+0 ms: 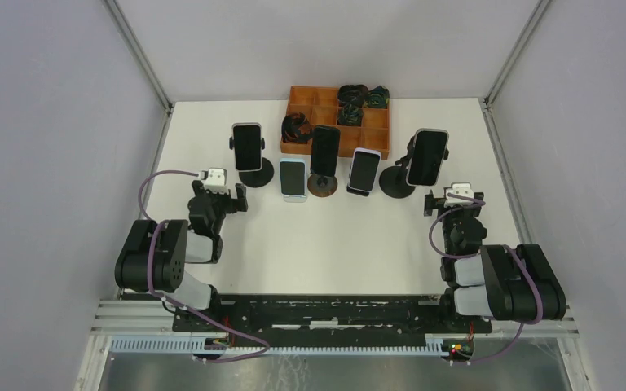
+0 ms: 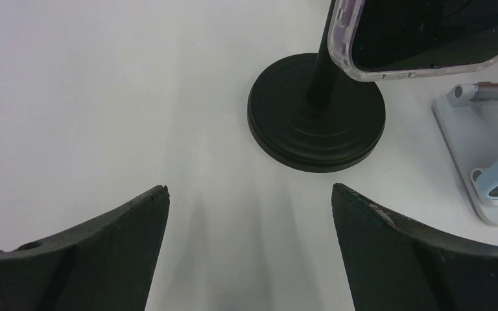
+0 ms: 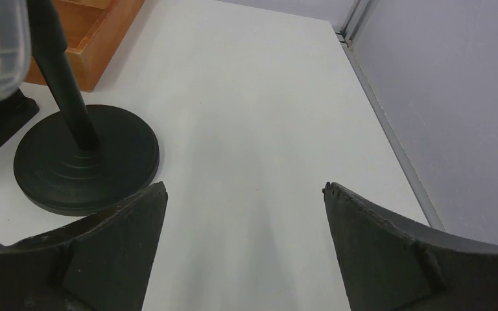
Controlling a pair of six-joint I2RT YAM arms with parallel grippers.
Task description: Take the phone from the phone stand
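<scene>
Several phones stand on stands in a row across the table. In the top view, the leftmost phone (image 1: 247,147) sits on a black round stand (image 1: 254,175), and the rightmost phone (image 1: 427,156) sits on another black round stand (image 1: 397,183). My left gripper (image 1: 218,194) is open just left of the leftmost stand. In the left wrist view, the open left gripper (image 2: 249,188) holds nothing, with the stand base (image 2: 316,123) and clear-cased phone (image 2: 428,32) ahead to the right. My right gripper (image 1: 454,199) (image 3: 245,186) is open and empty, with the rightmost stand base (image 3: 87,162) to its left.
Between the end stands are a light blue phone (image 1: 293,177) on a white stand (image 2: 486,149), a black phone (image 1: 324,151) and a white phone (image 1: 364,169). A wooden compartment tray (image 1: 375,138) holding dark cables sits behind them. Grey walls enclose the table.
</scene>
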